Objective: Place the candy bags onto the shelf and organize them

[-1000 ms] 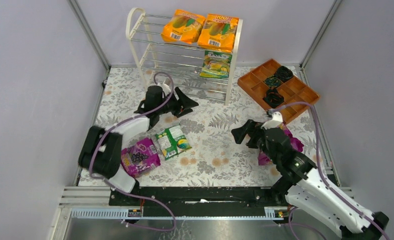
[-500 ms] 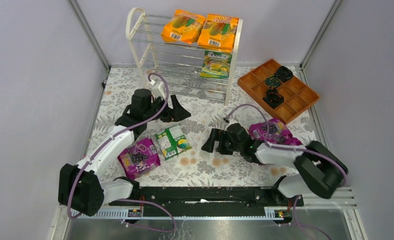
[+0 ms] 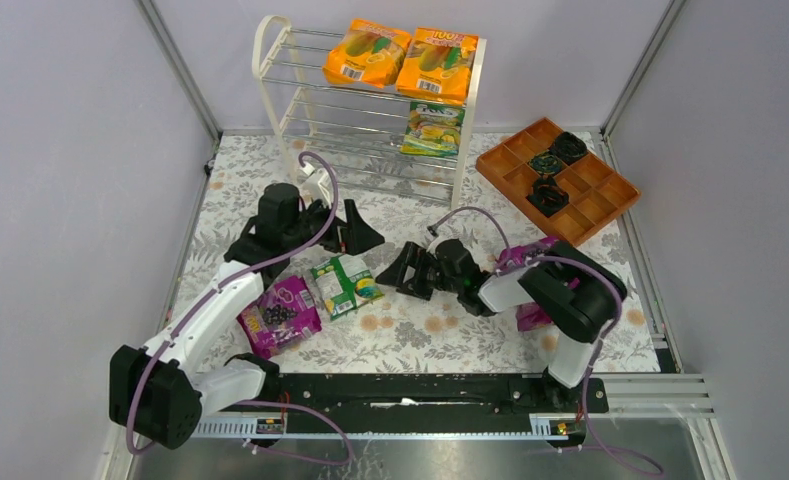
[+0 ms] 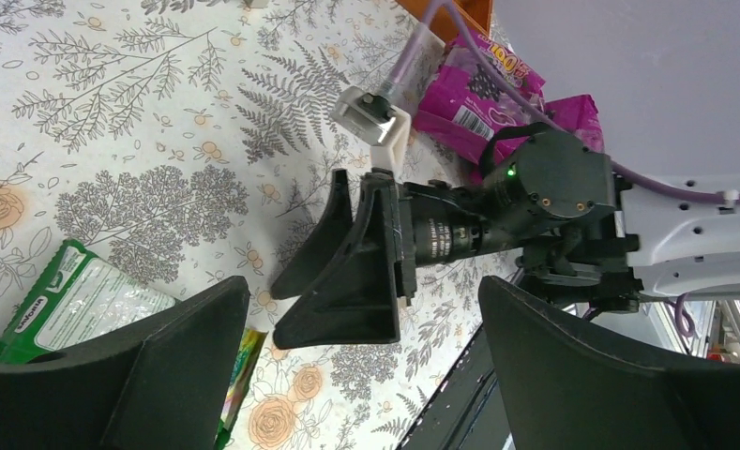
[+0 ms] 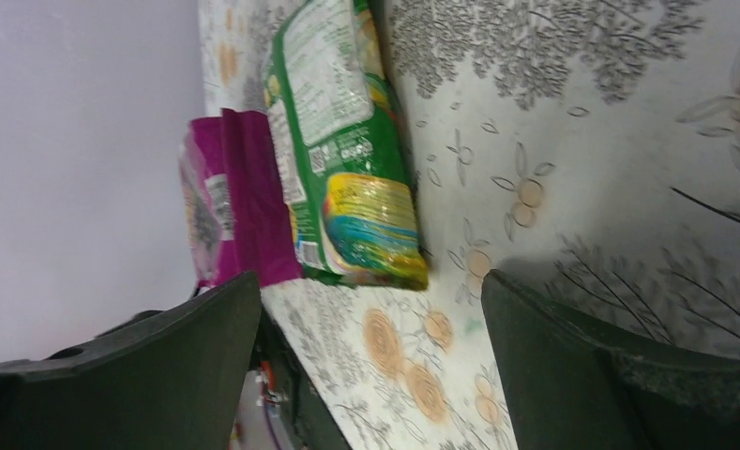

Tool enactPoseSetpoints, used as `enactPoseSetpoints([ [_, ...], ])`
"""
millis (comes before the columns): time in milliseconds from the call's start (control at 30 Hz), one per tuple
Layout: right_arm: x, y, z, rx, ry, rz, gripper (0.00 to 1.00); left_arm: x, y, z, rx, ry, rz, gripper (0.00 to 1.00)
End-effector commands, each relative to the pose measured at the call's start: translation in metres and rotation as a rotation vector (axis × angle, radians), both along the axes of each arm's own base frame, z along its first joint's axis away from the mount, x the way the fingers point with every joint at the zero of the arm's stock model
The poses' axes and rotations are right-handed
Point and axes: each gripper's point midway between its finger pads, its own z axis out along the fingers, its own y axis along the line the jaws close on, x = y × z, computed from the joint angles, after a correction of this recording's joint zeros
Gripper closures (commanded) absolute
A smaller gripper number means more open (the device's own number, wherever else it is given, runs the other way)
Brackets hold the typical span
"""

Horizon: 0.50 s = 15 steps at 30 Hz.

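**Three candy bags on the shelf, others on the table, both grippers open**

A cream-white shelf (image 3: 467, 120) with three tiers of chrome rods stands at the far edge of a floral-patterned table (image 3: 420, 340). Two orange bags (image 3: 366, 52) lie side by side on the right half of its top tier. One green-yellow bag (image 3: 433, 128) sits on the middle tier at the right end.

On the table, well in front of the shelf, a green bag (image 3: 345, 283) lies flat. A purple bag (image 3: 281, 313) lies just beside it on the left. More purple bags (image 4: 469, 94) lie to the right, partly hidden under the right arm.

The left gripper (image 3: 363, 232) hovers just beyond the green bag, its fingers (image 4: 159, 366) spread wide and holding nothing. The right gripper (image 3: 398, 278) sits low over the table just to the right of the green bag and points at it. Its fingers (image 5: 141, 356) are also wide apart and empty.

At the far right, an orange tray (image 3: 610, 190) with compartments holds a few black round objects (image 3: 548, 192).
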Motion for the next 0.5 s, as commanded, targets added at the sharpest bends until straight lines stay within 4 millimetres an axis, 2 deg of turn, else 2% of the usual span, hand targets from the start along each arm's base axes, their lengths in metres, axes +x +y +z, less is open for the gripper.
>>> enactPoseSetpoints([
  [0, -0.01, 0.022, -0.006, 0.104, 0.081, 0.017, 0.02, -0.005, -0.005, 0.013, -0.008, -0.063, -0.031, 0.03],
  [133, -0.022, 0.035, -0.019, 0.076, 0.094, 0.044, 0.0, -0.007, -0.005, 0.019, -0.004, -0.087, -0.028, 0.03],
  [300, -0.029, 0.045, -0.035, -0.037, 0.094, 0.059, 0.0, -0.003, 0.001, 0.016, 0.022, -0.082, 0.017, 0.03],
  [400, -0.032, 0.051, -0.034, -0.064, 0.081, 0.068, 0.0, -0.002, 0.004, 0.019, 0.025, -0.099, 0.036, 0.03],
  [467, -0.032, 0.053, -0.034, -0.073, 0.071, 0.058, 0.07, -0.002, 0.006, 0.018, 0.031, -0.1, 0.05, 0.03],
])
